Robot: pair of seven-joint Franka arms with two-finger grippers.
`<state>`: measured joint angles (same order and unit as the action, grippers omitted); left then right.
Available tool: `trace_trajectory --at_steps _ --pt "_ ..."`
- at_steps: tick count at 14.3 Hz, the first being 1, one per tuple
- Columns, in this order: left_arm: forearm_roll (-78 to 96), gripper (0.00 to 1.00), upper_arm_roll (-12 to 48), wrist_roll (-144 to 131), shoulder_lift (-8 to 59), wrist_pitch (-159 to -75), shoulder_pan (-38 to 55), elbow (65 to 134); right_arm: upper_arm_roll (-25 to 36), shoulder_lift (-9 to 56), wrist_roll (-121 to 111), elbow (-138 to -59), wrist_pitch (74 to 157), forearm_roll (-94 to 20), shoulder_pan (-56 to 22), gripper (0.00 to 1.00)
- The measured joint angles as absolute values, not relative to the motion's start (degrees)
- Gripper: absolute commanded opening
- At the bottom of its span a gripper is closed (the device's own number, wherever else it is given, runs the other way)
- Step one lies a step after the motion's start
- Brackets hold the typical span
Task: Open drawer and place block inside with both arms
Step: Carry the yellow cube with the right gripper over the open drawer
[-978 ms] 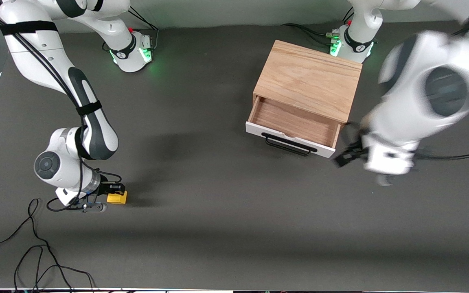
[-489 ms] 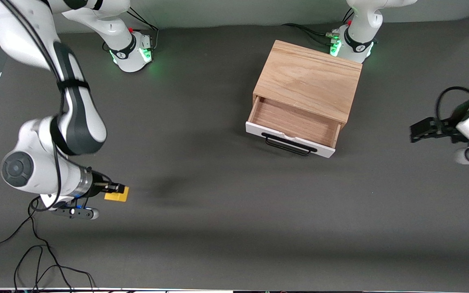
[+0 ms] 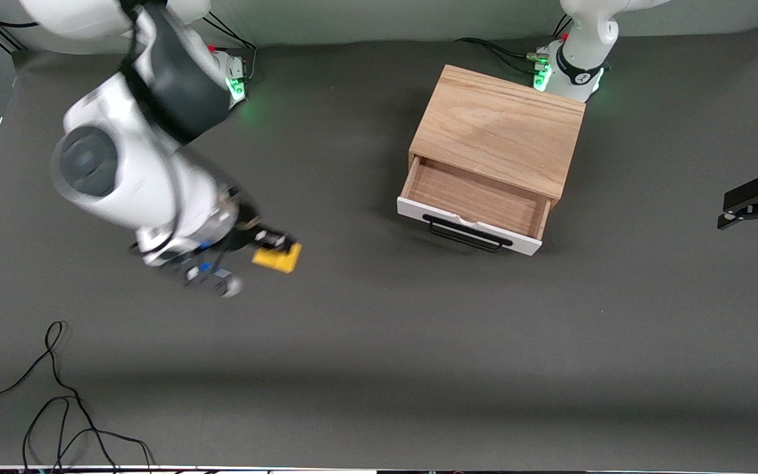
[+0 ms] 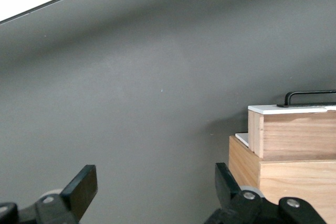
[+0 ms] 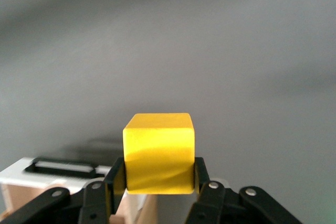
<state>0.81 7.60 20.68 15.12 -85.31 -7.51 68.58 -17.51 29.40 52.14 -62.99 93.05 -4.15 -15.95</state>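
Block [image 3: 277, 257]: the yellow-orange cube was held off the table by the right gripper [image 3: 274, 249], over bare mat toward the right arm's end and well apart from the cabinet [image 3: 499, 128] — a carrying height judged to let it clear the white drawer front.
Right gripper's jaws: about half open, holding two opposite faces of the block, as the right wrist view showed, with the cube [image 5: 159, 153] square between the fingers [image 5: 116, 180]; the low grip left most of it standing clear of the fingertips.
Drawer [image 3: 478, 199]: pulled well out of the light-wood cabinet, its wooden inside shown empty and open to the top; the black bar handle [image 3: 466, 232] faced the front camera.
Left gripper [image 3: 744, 201]: parked over the mat at the left arm's end of the table, well apart from the drawer — judged to be waiting out of the carrying path.
Left gripper's jaws: spread wide with nothing between them, as seen in the left wrist view [image 4: 152, 187].
Surface: a dark grey matte mat [image 3: 379, 342] covered the table, flat and plain.
Room: a loose black cable [image 3: 56, 395] lay on the mat nearer the front camera, and green lights glowed at both arm bases.
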Motion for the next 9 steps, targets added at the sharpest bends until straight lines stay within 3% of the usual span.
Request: trace_trajectory --at_steps 6,9 --pt "3.9 1.0 7.8 11.4 10.8 -77.1 -8.0 69.5 -17.7 32.7 67.7 -61.5 102.2 -0.3 -32.3 0.21" --pt "2.7 1.0 8.6 11.1 6.4 -77.6 -7.2 74.8 -17.6 37.2 73.8 -61.5 106.8 4.3 -38.8 0.21"
